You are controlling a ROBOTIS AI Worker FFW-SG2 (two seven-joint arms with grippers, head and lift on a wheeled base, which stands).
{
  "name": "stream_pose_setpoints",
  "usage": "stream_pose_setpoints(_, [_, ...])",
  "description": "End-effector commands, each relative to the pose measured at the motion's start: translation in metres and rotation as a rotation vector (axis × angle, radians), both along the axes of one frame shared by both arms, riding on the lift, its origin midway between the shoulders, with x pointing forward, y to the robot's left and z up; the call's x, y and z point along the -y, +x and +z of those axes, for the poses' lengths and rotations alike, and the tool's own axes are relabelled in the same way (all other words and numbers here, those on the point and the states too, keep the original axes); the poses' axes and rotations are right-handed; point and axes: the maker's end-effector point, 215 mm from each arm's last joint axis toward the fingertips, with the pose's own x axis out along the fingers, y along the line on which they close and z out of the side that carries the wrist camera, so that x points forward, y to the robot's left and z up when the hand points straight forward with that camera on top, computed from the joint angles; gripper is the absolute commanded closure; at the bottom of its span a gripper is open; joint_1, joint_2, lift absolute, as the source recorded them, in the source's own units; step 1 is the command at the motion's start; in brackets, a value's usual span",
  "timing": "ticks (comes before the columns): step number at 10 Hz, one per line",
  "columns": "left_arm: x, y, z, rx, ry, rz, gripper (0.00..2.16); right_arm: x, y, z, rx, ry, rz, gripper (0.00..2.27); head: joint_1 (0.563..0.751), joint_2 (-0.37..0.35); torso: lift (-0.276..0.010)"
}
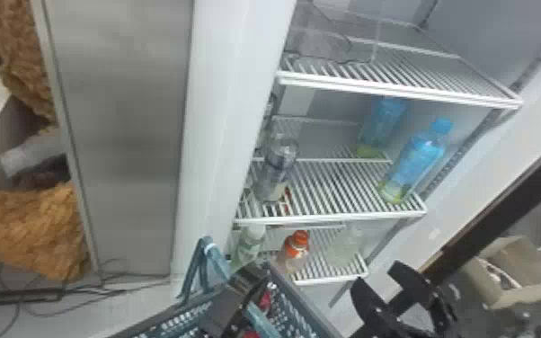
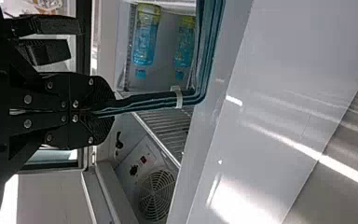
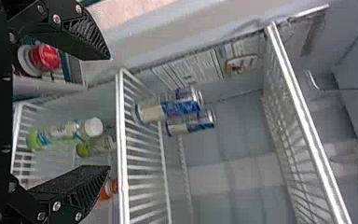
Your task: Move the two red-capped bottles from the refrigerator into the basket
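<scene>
Both red-capped bottles point(image 1: 264, 300) located inside basket point(image 1: 303, 299).
My left gripper point(image 1: 256, 275) is clenched on the handle point(image 2: 149, 99); my right gripper point(image 1: 377, 275), fingers apart, hangs near the shelf point(image 1: 330, 279).

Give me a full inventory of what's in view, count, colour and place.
Refrigerator shelves: at least three, white wire
Clear container: one, transparent, top shelf
Blue bottles: two, middle shelf, right part
Cans: at least two, silver and blue, on a shelf
Greenish bottles: two, lower shelf, nearer one white-capped
Orange-capped bottle: one, lower shelf
Pale bottle: one, lower shelf, right
Basket: one, grey-blue, below the shelves
Red caps: apparently two, inside the basket
Shaggy material: two patches, tan, far left
Box: one, cardboard brown, right
Fan grille: one, pale
Left gripper: one, black, closed on the basket handle
Right gripper: one, black, open, right of the basket
</scene>
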Motion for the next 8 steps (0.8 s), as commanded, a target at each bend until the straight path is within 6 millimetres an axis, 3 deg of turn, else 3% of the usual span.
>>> stream_pose_setpoints(1, [0.001,-0.001,0.002,0.002,-0.003,-0.003,1.2,0.017,-0.008,-0.008,0.026,-0.008,-0.044,0.2,0.695,-0.35,0.0])
stream_pose_setpoints(5, [0.0,0.001,0.001,0.0,-0.004,0.0,1.2,0.033,-0.028,-0.024,0.025,-0.09,-0.071,0.2,0.695,-0.35,0.0])
stream_pose_setpoints(8, [0.001,0.0,0.001,-0.002,-0.005,-0.002,1.2,0.046,-0.032,-0.011,0.102,-0.136,-0.103,0.2,0.695,-0.35,0.0])
